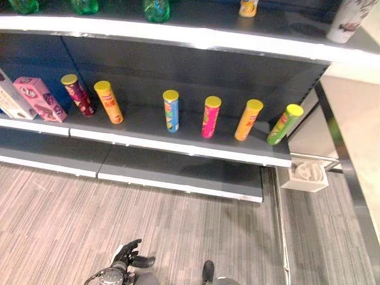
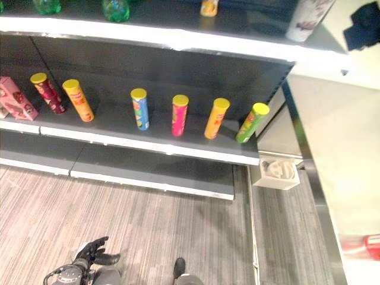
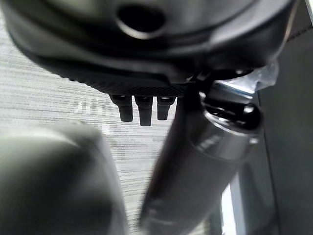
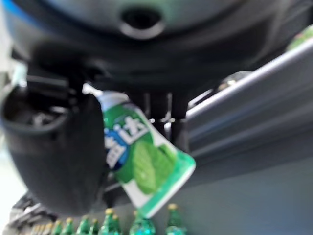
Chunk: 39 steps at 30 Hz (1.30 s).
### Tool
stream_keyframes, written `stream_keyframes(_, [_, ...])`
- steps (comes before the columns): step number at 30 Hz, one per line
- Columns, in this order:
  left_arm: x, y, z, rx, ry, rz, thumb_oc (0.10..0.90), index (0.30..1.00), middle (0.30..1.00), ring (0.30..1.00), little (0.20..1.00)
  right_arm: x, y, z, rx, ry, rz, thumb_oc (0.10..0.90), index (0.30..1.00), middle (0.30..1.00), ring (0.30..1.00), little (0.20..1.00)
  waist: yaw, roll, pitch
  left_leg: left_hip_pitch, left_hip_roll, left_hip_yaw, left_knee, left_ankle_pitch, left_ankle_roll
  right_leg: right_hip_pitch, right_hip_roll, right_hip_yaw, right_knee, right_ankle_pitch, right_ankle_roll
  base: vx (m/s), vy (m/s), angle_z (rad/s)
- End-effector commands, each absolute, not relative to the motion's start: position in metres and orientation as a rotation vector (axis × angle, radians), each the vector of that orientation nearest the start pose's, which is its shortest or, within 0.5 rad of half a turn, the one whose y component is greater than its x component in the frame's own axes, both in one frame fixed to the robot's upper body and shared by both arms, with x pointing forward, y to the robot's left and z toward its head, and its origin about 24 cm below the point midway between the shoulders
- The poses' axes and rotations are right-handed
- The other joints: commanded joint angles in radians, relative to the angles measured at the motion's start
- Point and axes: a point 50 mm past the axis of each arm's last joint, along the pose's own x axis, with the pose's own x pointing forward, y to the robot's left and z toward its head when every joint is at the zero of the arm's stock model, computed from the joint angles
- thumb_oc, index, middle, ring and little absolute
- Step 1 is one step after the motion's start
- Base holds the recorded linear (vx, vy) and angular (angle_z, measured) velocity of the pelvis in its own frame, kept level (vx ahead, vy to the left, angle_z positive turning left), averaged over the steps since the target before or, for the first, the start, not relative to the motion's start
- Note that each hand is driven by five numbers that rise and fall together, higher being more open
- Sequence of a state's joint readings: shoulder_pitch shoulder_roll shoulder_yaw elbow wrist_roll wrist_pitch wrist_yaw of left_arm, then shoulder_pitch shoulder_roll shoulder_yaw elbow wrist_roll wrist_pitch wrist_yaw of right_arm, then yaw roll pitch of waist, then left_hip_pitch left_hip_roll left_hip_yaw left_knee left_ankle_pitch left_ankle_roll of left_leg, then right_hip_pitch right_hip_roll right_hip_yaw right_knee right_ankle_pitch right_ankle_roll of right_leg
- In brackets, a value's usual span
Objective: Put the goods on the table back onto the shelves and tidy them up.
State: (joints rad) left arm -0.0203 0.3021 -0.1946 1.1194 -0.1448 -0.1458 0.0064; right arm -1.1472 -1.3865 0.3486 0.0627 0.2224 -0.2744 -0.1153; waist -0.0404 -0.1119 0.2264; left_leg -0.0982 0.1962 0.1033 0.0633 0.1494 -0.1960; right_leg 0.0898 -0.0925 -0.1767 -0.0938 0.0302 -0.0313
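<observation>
1. In the right wrist view the right hand is closed on a green and white bottle; the thumb presses one side and the fingers sit behind it.
2. The bottle is tilted in the grip, its wide end pointing away from the palm.
3. Past the held bottle run a grey shelf edge and, further off, a row of green bottles with yellow caps.
4. The left hand hangs low over the striped floor, well apart from the shelves, with its fingers spread loosely and holding nothing.
5. In the left wrist view the fingertips of that hand hang straight over the same floor.
6. On the middle shelf six tall tubes with yellow lids stand in a row, well spaced: a dark red tube, an orange tube, a blue tube, a pink tube, a second orange tube and a green tube.
7. The green tube leans toward the right end of the shelf.
8. A pink box stands on the same shelf, left of the dark red tube.
9. The top shelf carries green bottles near its front edge and a white cup-like container at its right end.
10. To the right of the shelves is a pale counter, and a small white bin sits on the floor near the shelf's lower right corner.
</observation>
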Motion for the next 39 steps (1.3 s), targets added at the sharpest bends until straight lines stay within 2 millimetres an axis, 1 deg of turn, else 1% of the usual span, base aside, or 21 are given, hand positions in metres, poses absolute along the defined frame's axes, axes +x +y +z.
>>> stream_keyframes(1, [0.127, 0.25, -0.137, 0.307, 0.936, 0.038, 0.8, 0.9, 0.9, 0.9, 0.9, 0.229, -0.24, 0.453, -1.069, -1.208, -0.226, 0.4, 0.3, 0.3, 0.3, 0.3, 0.029, 0.013, -0.064, -0.022, 0.029, 0.017, -0.065, -0.005, 0.0, 0.056, 0.012, -0.011, 0.006, -0.152, 0.138, 0.29, 0.044, -0.31])
stream_keyframes(2, [0.127, 0.25, -0.138, 0.309, 0.938, 0.038, 0.8, 0.9, 0.9, 0.9, 0.9, 0.231, -0.242, 0.454, -1.085, -1.193, -0.242, 0.4, 0.3, 0.3, 0.3, 0.3, 0.031, 0.012, -0.067, -0.035, 0.04, 0.024, -0.115, 0.012, -0.009, 0.065, 0.009, -0.008, 0.006, -0.163, 0.144, 0.33, 0.071, -0.37])
stream_keyframes(3, [0.124, 0.25, -0.139, 0.303, 0.944, 0.046, 0.8, 0.9, 0.9, 0.9, 0.9, 0.234, -0.24, 0.454, -1.086, -1.188, -0.243, 0.4, 0.3, 0.3, 0.3, 0.3, 0.032, 0.027, -0.077, -0.025, 0.038, 0.017, -0.138, 0.025, -0.024, 0.089, 0.018, 0.015, 0.006, -0.182, 0.159, 0.32, 0.076, -0.38])
stream_keyframes(4, [0.124, 0.249, -0.139, 0.302, 0.944, 0.046, 0.8, 0.9, 0.9, 0.9, 0.9, 0.234, -0.239, 0.454, -1.087, -1.189, -0.242, 0.4, 0.3, 0.3, 0.3, 0.3, 0.035, 0.027, -0.075, -0.021, 0.038, 0.021, -0.138, 0.023, -0.025, 0.091, 0.017, 0.018, 0.006, -0.183, 0.159, 0.33, 0.118, -0.56])
stream_keyframes(6, [0.119, 0.246, -0.141, 0.284, 0.954, 0.056, 0.8, 0.9, 0.9, 0.9, 0.9, 0.24, -0.234, 0.452, -1.075, -1.181, -0.212, 0.4, 0.3, 0.3, 0.3, 0.3, 0.033, 0.046, -0.093, 0.003, 0.02, 0.047, -0.143, -0.003, -0.02, 0.116, 0.0, 0.05, 0.006, -0.187, 0.171, 0.32, 0.185, -1.01])
stream_keyframes(7, [0.119, 0.245, -0.142, 0.284, 0.954, 0.061, 0.8, 0.9, 0.9, 0.9, 0.9, 0.243, -0.229, 0.451, -1.074, -1.183, -0.201, 0.4, 0.3, 0.3, 0.3, 0.3, 0.034, 0.051, -0.107, 0.032, 0.006, 0.094, -0.147, -0.015, -0.013, 0.124, -0.027, 0.056, 0.006, -0.175, 0.179, 0.3, 0.197, -1.48])
stream_keyframes(12, [0.122, 0.246, -0.141, 0.286, 0.945, 0.073, 0.8, 0.9, 0.9, 0.9, 0.9, 0.246, -0.219, 0.451, -1.07, -1.204, -0.171, 0.4, 0.3, 0.3, 0.3, 0.3, 0.034, 0.05, -0.121, 0.061, -0.022, 0.157, -0.151, -0.046, 0.014, 0.11, -0.07, 0.068, 0.023, -0.153, 0.201, 0.19, 0.141, -0.71])
stream_keyframes(13, [0.126, 0.248, -0.139, 0.29, 0.931, 0.088, 0.8, 0.9, 0.9, 0.9, 0.9, 0.243, -0.215, 0.452, -1.061, -1.231, -0.163, 0.4, 0.3, 0.3, 0.3, 0.3, 0.03, 0.049, -0.129, 0.074, -0.041, 0.183, -0.151, -0.062, 0.032, 0.094, -0.09, 0.075, 0.052, -0.142, 0.216, 0.17, 0.129, -0.34])
stream_keyframes(18, [0.133, 0.249, -0.136, 0.284, 0.907, 0.105, 0.8, 0.9, 0.9, 0.9, 0.9, 0.236, -0.214, 0.452, -1.045, -1.269, -0.168, 0.4, 0.3, 0.3, 0.3, 0.3, 0.02, 0.052, -0.13, 0.103, -0.081, 0.194, -0.151, -0.109, 0.075, 0.041, -0.125, 0.061, 0.182, -0.121, 0.248, 0.13, 0.119, -0.03])
stream_keyframes(19, [0.133, 0.251, -0.135, 0.291, 0.906, 0.106, 0.8, 0.9, 0.9, 0.9, 0.9, 0.232, -0.207, 0.453, -1.025, -1.307, -0.144, 0.4, 0.3, 0.3, 0.3, 0.3, 0.014, 0.058, -0.114, 0.117, -0.09, 0.199, -0.151, -0.119, 0.097, -0.032, -0.135, 0.069, 0.308, -0.088, 0.269, 0.03, 0.111, -0.05])
stream_keyframes(21, [0.134, 0.252, -0.134, 0.298, 0.906, 0.106, 0.8, 0.9, 0.9, 0.9, 0.9, 0.232, -0.205, 0.453, -1.012, -1.317, -0.131, 0.4, 0.3, 0.3, 0.3, 0.3, 0.016, 0.06, -0.111, 0.118, -0.093, 0.206, -0.151, -0.128, 0.101, -0.064, -0.137, 0.073, 0.355, -0.075, 0.279, 0.02, 0.066, -0.26])
stream_keyframes(22, [0.134, 0.256, -0.134, 0.306, 0.908, 0.114, 0.8, 0.9, 0.9, 0.9, 0.9, 0.233, -0.202, 0.452, -1.006, -1.321, -0.114, 0.4, 0.3, 0.3, 0.3, 0.3, 0.015, 0.062, -0.098, 0.139, -0.094, 0.217, -0.151, -0.145, 0.104, -0.109, -0.155, 0.058, 0.401, -0.044, 0.279, 0.04, 0.01, -0.42])
stream_keyframes(23, [0.135, 0.259, -0.132, 0.309, 0.904, 0.121, 0.8, 0.9, 0.9, 0.9, 0.9, 0.233, -0.2, 0.452, -1.004, -1.325, -0.104, 0.4, 0.3, 0.3, 0.3, 0.3, 0.018, 0.061, -0.093, 0.147, -0.09, 0.224, -0.151, -0.152, 0.101, -0.129, -0.166, 0.031, 0.389, -0.043, 0.271, 0.06, -0.029, -0.34])
stream_keyframes(25, [0.139, 0.261, -0.13, 0.307, 0.893, 0.13, 0.8, 0.9, 0.9, 0.9, 0.9, 0.233, -0.196, 0.453, -0.982, -1.33, -0.078, 0.4, 0.3, 0.3, 0.3, 0.3, 0.017, 0.065, -0.091, 0.152, -0.084, 0.221, -0.151, -0.16, 0.09, -0.15, -0.166, -0.025, 0.28, -0.043, 0.252, 0.06, -0.082, -0.24])
stream_keyframes(26, [0.139, 0.261, -0.13, 0.306, 0.893, 0.13, 0.8, 0.9, 0.9, 0.9, 0.9, 0.233, -0.196, 0.453, -0.983, -1.33, -0.078, 0.4, 0.3, 0.3, 0.3, 0.3, 0.016, 0.066, -0.09, 0.152, -0.084, 0.22, -0.151, -0.16, 0.09, -0.148, -0.165, -0.027, 0.278, -0.042, 0.252, 0.09, -0.167, -0.2])
stream_keyframes(27, [0.128, 0.271, -0.132, 0.38, 0.943, 0.108, 0.8, 0.9, 0.9, 0.9, 0.9, 0.234, -0.206, 0.466, -1.021, -1.3, -0.147, 0.4, 0.3, 0.3, 0.3, 0.3, 0.009, 0.044, -0.09, 0.161, -0.079, 0.206, -0.151, -0.171, 0.078, -0.117, -0.152, -0.01, 0.121, -0.062, 0.254, 0.07, -0.153, -0.02])
stream_keyframes(28, [0.129, 0.268, -0.132, 0.343, 0.927, 0.124, 0.8, 0.9, 0.9, 0.9, 0.9, 0.234, -0.195, 0.464, -1.018, -1.311, -0.093, 0.4, 0.3, 0.3, 0.3, 0.3, 0.014, 0.038, -0.086, 0.17, -0.077, 0.2, -0.151, -0.166, 0.075, -0.099, -0.154, -0.009, 0.104, -0.052, 0.245, 0.07, -0.189, 0.16])
stream_keyframes(30, [0.135, 0.263, -0.131, 0.327, 0.91, 0.121, 0.8, 0.9, 0.9, 0.9, 0.9, 0.236, -0.199, 0.463, -0.977, -1.299, -0.098, 0.4, 0.3, 0.3, 0.3, 0.3, 0.018, 0.039, -0.09, 0.163, -0.076, 0.198, -0.151, -0.154, 0.072, -0.092, -0.147, -0.014, 0.088, -0.042, 0.243, 0.02, -0.067, 0.36])
stream_keyframes(32, [0.13, 0.256, -0.136, 0.297, 0.922, 0.116, 0.8, 0.9, 0.9, 0.9, 0.9, 0.247, -0.203, 0.449, -0.946, -1.246, -0.069, 0.4, 0.3, 0.3, 0.3, 0.3, 0.028, 0.037, -0.109, 0.163, -0.07, 0.195, -0.151, -0.141, 0.06, -0.044, -0.129, -0.041, 0.047, -0.041, 0.232, 0.08, -0.093, 0.14])
stream_keyframes(36, [0.119, 0.253, -0.14, 0.277, 0.955, 0.118, 0.8, 0.9, 0.9, 0.9, 0.9, 0.264, -0.211, 0.434, -0.925, -1.149, -0.056, 0.4, 0.3, 0.3, 0.3, 0.3, 0.046, 0.036, -0.119, 0.178, -0.059, 0.174, -0.151, -0.138, 0.043, 0.027, -0.114, -0.085, 0.01, -0.053, 0.221, 0.07, -0.088, 0.23])
stream_keyframes(39, [0.117, 0.253, -0.141, 0.27, 0.96, 0.121, 0.8, 0.9, 0.9, 0.9, 0.9, 0.268, -0.214, 0.432, -0.92, -1.128, -0.06, 0.4, 0.3, 0.3, 0.3, 0.3, 0.049, 0.035, -0.117, 0.185, -0.057, 0.167, -0.151, -0.137, 0.04, 0.041, -0.111, -0.094, 0.007, -0.057, 0.219, 0.03, -0.048, 0.35])
